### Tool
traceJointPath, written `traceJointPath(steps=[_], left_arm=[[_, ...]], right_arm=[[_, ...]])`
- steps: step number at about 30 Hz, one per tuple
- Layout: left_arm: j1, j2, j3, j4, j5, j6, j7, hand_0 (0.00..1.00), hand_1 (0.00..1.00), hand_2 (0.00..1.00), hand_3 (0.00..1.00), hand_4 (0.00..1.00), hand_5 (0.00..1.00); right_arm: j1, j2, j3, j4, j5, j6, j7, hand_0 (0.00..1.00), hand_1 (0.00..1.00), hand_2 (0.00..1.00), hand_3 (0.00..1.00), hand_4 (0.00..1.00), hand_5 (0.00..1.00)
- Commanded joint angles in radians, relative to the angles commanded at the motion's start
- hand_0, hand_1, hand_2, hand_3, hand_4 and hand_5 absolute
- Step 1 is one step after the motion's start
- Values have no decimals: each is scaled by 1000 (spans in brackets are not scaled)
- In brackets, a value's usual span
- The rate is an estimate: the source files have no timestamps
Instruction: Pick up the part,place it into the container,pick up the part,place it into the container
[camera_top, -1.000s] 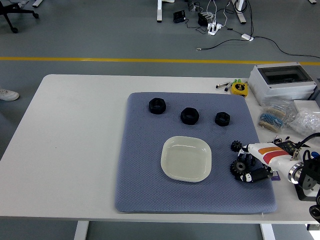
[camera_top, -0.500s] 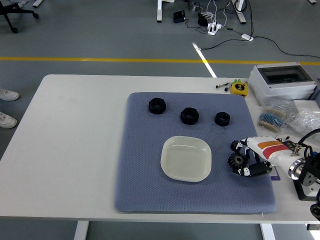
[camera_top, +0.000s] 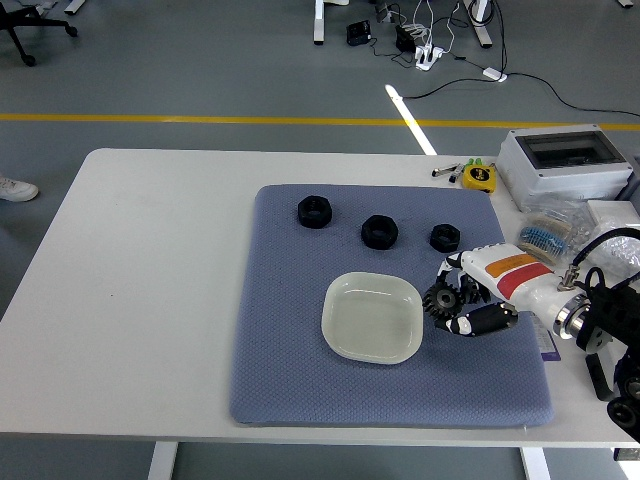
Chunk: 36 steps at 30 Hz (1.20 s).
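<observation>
My right hand (camera_top: 462, 300) is over the blue-grey mat (camera_top: 290, 370), just right of the pale square dish (camera_top: 372, 316). Its fingers are curled around a black gear (camera_top: 444, 298), which it holds close to the dish's right rim. The dish holds nothing. Three black nut-like parts lie in a row at the back of the mat: one at the left (camera_top: 314, 211), one in the middle (camera_top: 379, 230), one at the right (camera_top: 445, 237). My left arm is out of view.
A grey electrical box (camera_top: 566, 163) stands at the table's back right, with a yellow tape measure (camera_top: 479, 176) and pens beside it. Bags of small components (camera_top: 546, 238) lie right of the mat.
My right hand has lifted the gear from the mat's right edge and carried it left and slightly back, toward the dish. The small gear seen beside it earlier is now partly hidden behind my fingers.
</observation>
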Motion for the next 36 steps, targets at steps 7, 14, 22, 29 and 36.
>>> traceJointPath(steps=[7,14,22,29,36], left_arm=[[5,2,0,0,-4,0,1,704,650,679,579,672,626],[9,5,1,0,-10,1,1,704,650,679,579,673,627],[8,7,-5,-1,1,-1,4,704,649,679,579,672,627],[7,7,-7,-1,2,0,4,704,648,681,579,672,626],[8,6,-11,-1,5,1,6,704,648,682,579,672,626]], right_arm=[[122,66,-154,-48,36,-4,2,35,198,324,470,770,345],[202,140,-247,-149,53,-3,-4,50,206,334,476,761,354],[259,197,-287,-256,56,1,-10,95,283,425,505,784,373],[283,226,-297,-309,47,13,-8,113,311,483,540,914,406],[288,235,-298,-327,23,41,5,154,350,577,728,998,427]])
